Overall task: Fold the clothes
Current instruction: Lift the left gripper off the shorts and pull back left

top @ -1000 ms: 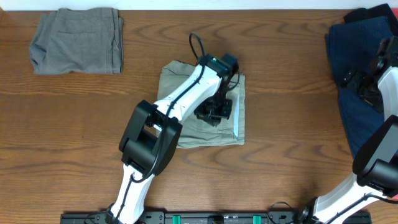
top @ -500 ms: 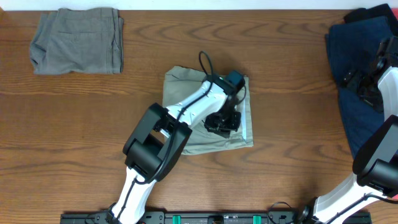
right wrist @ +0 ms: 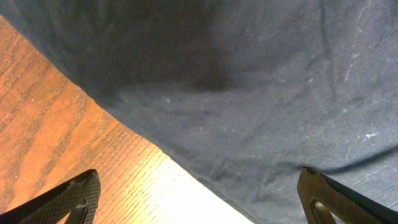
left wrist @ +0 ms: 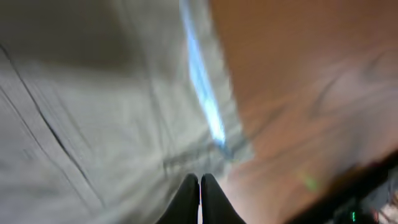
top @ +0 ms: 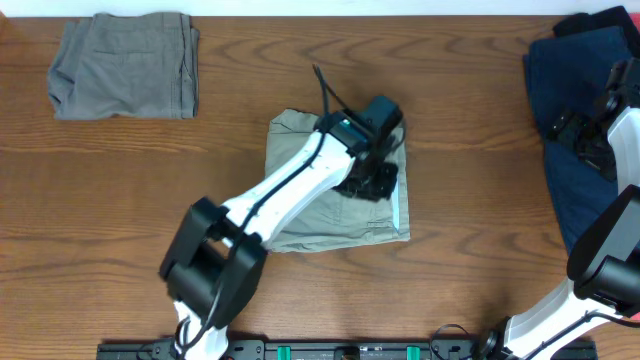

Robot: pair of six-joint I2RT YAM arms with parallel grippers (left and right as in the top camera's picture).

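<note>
On the brown wood-grain table (top: 480,220), a folded khaki garment (top: 340,225) lies centred.

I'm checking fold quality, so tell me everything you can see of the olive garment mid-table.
The olive garment is soft, woven-looking cloth folded into a rough rectangle, lying flat and slightly skewed on the wooden table. A pale blue strip runs along its right edge; seams cross its surface. The left arm reaches over it, the left tool shut above its upper right part; whether it touches the cloth is unclear.
</note>
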